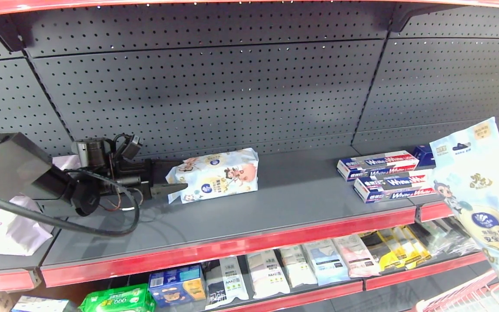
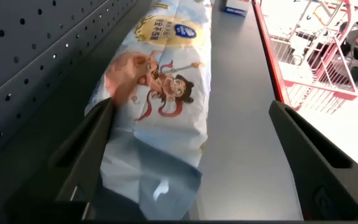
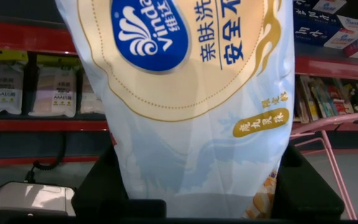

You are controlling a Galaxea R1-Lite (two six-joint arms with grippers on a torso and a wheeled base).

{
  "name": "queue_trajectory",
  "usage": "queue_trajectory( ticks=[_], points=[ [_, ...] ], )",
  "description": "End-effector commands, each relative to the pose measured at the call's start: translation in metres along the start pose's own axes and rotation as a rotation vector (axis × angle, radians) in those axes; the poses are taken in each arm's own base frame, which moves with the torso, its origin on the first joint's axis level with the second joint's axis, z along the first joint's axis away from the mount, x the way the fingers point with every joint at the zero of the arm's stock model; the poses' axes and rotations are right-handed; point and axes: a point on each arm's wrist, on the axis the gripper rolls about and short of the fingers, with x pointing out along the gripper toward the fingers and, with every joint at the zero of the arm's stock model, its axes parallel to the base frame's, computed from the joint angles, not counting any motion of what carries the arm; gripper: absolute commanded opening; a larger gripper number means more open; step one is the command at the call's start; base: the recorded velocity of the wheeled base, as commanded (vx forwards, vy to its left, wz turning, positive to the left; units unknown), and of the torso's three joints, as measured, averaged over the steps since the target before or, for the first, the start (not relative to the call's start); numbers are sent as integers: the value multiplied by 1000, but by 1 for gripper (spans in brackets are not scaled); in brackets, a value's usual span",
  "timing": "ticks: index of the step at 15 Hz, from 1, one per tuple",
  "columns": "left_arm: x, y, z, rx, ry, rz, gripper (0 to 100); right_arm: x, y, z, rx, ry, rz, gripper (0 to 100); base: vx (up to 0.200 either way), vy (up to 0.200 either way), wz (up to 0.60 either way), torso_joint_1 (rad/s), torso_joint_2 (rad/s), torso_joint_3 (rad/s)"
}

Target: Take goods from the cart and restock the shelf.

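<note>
- pale purple pack (image 1: 11, 229): far left of the shelf (image 1: 275, 216), lying flat behind the left arm
- left gripper (image 1: 176, 177): low over the shelf, jaws spread wide around the left end of the lying wipes pack (image 1: 215, 174); in the wrist view the pegboard-side finger (image 2: 98, 134) touches the wrap and the other finger stands apart from it
- lying wipes pack: flat on the shelf, left of centre, near the pegboard (image 1: 215, 86)
- toothpaste boxes (image 1: 379, 164): two, one in front of the other on the shelf's right part, a small blue box (image 1: 424, 154) just behind
- right gripper (image 3: 201, 186): clamped on the bottom end of the held wipes pack (image 1: 483, 190), which is upright in the air at far right, in front of the shelf edge
- pink cart (image 1: 466, 297): bottom right corner
- lower shelf: green pack (image 1: 117, 299), blue box (image 1: 176, 284), row of sachets (image 1: 319, 260)
</note>
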Motion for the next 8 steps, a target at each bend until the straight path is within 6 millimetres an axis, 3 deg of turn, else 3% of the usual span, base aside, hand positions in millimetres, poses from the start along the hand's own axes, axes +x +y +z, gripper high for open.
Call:
queue_trajectory(
  ticks=[1,8],
  points=[
    [-9,2,2,9,-3,23,100,0,0,0,-1,-2,0,0,0,0,0,0,0,0],
    [-16,-5,-8,10,-11,-15,100,1,1,-2,-16,7,0,0,0,0,0,0,0,0]
  ],
)
